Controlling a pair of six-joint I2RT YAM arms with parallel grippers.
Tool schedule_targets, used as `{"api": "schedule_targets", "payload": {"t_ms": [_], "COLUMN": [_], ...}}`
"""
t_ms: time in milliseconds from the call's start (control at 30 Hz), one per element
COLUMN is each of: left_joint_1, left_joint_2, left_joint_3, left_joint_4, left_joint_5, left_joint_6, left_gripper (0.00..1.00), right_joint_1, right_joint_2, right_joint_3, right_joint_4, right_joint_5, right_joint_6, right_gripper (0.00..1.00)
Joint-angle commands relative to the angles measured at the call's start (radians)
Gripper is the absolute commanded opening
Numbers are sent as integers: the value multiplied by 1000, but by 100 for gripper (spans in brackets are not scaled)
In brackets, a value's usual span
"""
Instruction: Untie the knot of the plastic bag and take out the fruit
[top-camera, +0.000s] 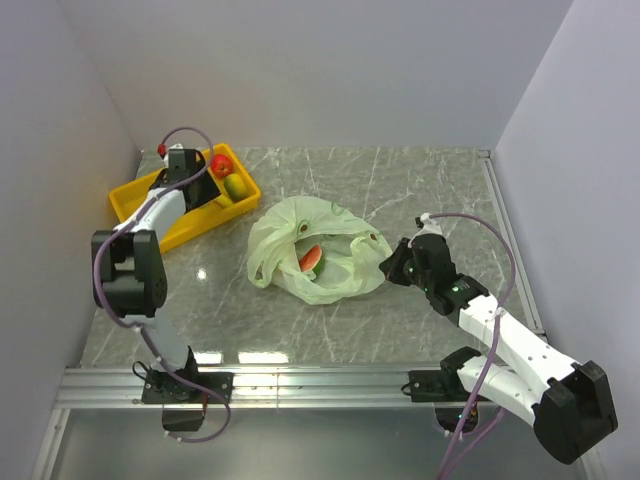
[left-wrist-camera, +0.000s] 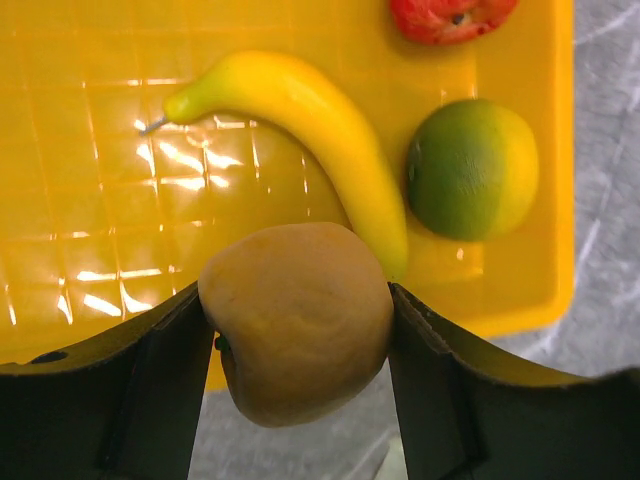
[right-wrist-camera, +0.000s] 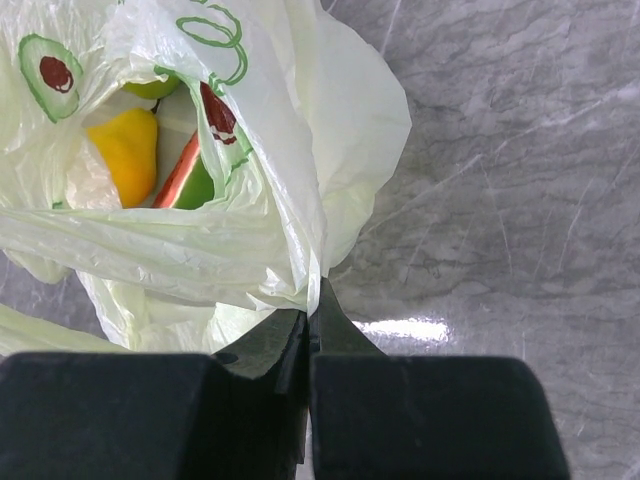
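Fruit sits in 2 places. Just ahead of the right gripper (right-wrist-camera: 310, 318) the plastic bag (right-wrist-camera: 200, 250) lies open, and the jaws are clenched on a fold of its rim. Beyond that fold, inside the bag, lie a watermelon slice (right-wrist-camera: 178, 172) and a yellow fruit (right-wrist-camera: 125, 150). The left gripper (left-wrist-camera: 295, 300) grasps a tan round fruit (left-wrist-camera: 300, 345) over the near rim of the yellow tray (left-wrist-camera: 80, 200). Ahead of it in the tray lie a banana (left-wrist-camera: 320, 130), a green-yellow fruit (left-wrist-camera: 470, 170) to the right, and a red fruit (left-wrist-camera: 450, 15) farther on.
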Motion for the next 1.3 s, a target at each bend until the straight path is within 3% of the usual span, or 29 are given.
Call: {"api": "schedule_targets", "payload": {"t_ms": [0,133,267,433,533,633,833,867,1033,1267], "left_joint_1": [-3,-3,-3,-3,-66,-199,-584,-675,-920,-965], "left_joint_2": [39,93,76,-29,-123,-215,-330,-332,-245,-60], "left_joint_3": [101,147,125,67,27,-5,-57,-60,-22,24], "left_joint_4": [27,1,-1,-14,-48,-90,-181,-194,-260,-223], "left_joint_5": [-52,-64,-56,-12,-29,-45,-121,-168,-309,-305], "left_joint_6": [-3,6,6,3,40,86,127,123,118,152], "left_gripper": [58,87,99,95,93,90,84,82,75,71], "right_joint_1": [-5,-5,-5,-5,-5,-5,-2,-1,5,10], "right_joint_2": [-21,-22,-16,4,19,39,90,98,104,91], "right_joint_3": [28,25,19,25,36,44,58,59,55,44], "right_joint_4": [-5,-14,-6,5,14,24,49,57,64,58], "right_joint_5": [-4,4,1,-4,-4,-4,-4,-4,-25,-29], "right_joint_6": [-19,-22,-19,-26,-34,-43,-57,-57,-49,-48], "right_gripper": [0,0,0,0,0,0,0,0,0,0]}}
